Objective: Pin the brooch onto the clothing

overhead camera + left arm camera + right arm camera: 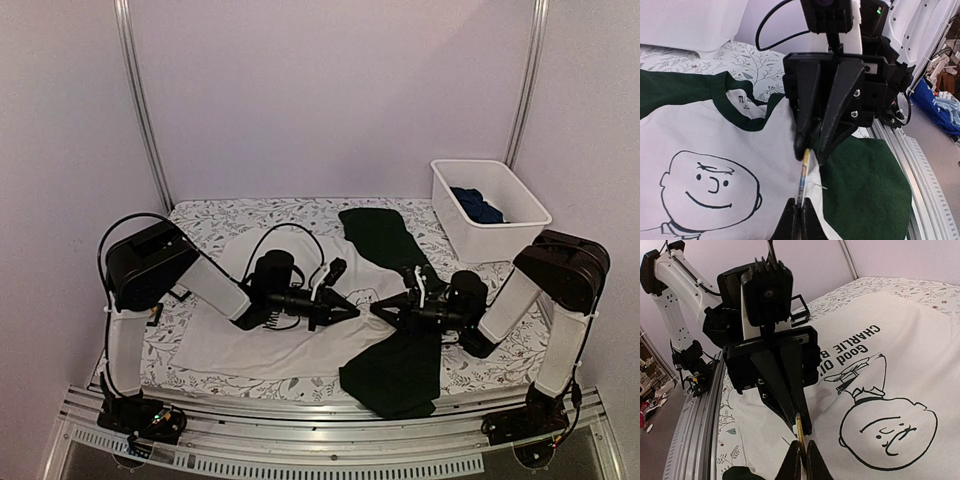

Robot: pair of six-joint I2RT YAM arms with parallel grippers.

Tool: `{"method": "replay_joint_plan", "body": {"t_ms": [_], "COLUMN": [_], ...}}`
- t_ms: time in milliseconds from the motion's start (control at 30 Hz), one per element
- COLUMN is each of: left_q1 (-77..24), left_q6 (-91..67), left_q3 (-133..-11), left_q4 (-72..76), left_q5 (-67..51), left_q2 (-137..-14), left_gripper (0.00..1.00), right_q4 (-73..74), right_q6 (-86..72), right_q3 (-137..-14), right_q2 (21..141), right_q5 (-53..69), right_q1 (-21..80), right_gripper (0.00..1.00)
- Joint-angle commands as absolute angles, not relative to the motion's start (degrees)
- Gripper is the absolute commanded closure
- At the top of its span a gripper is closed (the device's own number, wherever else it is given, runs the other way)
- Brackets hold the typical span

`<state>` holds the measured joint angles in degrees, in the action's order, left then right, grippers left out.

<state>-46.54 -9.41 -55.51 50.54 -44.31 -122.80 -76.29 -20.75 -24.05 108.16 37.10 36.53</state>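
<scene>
Two arms meet at the middle of the table, over one T-shirt [230,345] spread flat on a floral sheet [200,222]. From above, the shirt's long axis runs 9 to 3 o'clock, with the hem at 9 and the collar and both dark sleeves toward 3.

The left gripper [354,313] reaches in from 9 o'clock, its fingers pressed together on one end of the single brooch [802,177]. The brooch shows edge-on as a thin gold strip. Its long axis lies along the line between the two gripper tips, 9 to 3 seen from above.

It is held just over the white cloth by the seam of the near sleeve, beside the printed face. I cannot tell whether it touches the fabric.

The right gripper [374,310] comes in from 3 o'clock to the other end, fingers slightly apart and opening.

At 2 o'clock stands one white bin [495,240] holding one blue garment [478,207].
</scene>
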Motion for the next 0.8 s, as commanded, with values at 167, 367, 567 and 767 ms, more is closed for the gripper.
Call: {"method": "replay_joint_plan", "body": {"t_ms": [167, 367, 567, 767], "left_q1": [-45.49, -45.31, -45.68, -46.29], "left_q6": [-8.03, -8.37, -8.13, -6.72], "left_q3": [-55.57, -56.38, -55.99, -56.89], "left_q4": [40.6, 36.44, 36.51, 35.84], "left_q5": [-45.06, -44.47, -43.83, -43.15], "left_q2": [-117.44, -115.48, -114.84, -115.37], "left_gripper": [1.0, 1.0, 1.0, 1.0], "right_q4": [-72.23, -63.28, -58.56, -55.68], "right_q6": [-13.73, -5.71, -0.99, 2.06], "right_q3": [-25.81, -26.69, -28.68, -31.88], "right_q2": [100.12, 97.83, 100.65, 104.07], "right_q5": [43.4, 43.55, 49.38, 51.56], "right_q1": [32.01, 33.34, 34.37, 35.24], "right_gripper": [0.51, 0.29, 0.28, 0.34]}}
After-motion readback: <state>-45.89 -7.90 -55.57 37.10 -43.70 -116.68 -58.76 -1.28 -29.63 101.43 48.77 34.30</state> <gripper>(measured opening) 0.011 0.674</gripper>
